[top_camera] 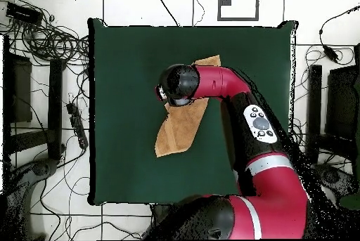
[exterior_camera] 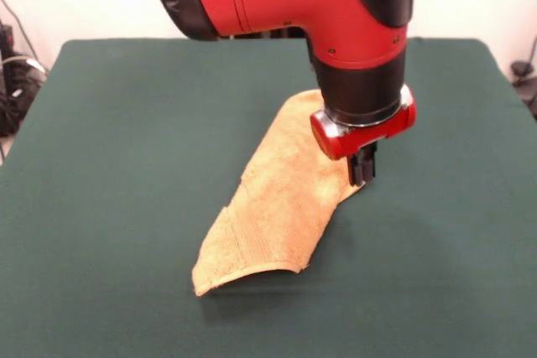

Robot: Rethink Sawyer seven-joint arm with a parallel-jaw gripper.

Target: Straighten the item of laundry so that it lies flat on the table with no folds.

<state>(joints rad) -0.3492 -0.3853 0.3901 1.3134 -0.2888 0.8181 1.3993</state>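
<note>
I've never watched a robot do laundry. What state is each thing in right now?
Towel: folded lengthwise, near end arched off the table, not flat.
Gripper: lowered at the towel's side edge, looks shut; a grasp isn't clear.
Table: green top, bearing the towel.

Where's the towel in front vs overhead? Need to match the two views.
Front view: the towel runs diagonally from lower left of centre up to the gripper, folded lengthwise, near end arched off the table.
Overhead view: the towel lies at table centre, partly under the arm, one corner poking out above it.
Shared landmark: the gripper at the towel's edge.
</note>
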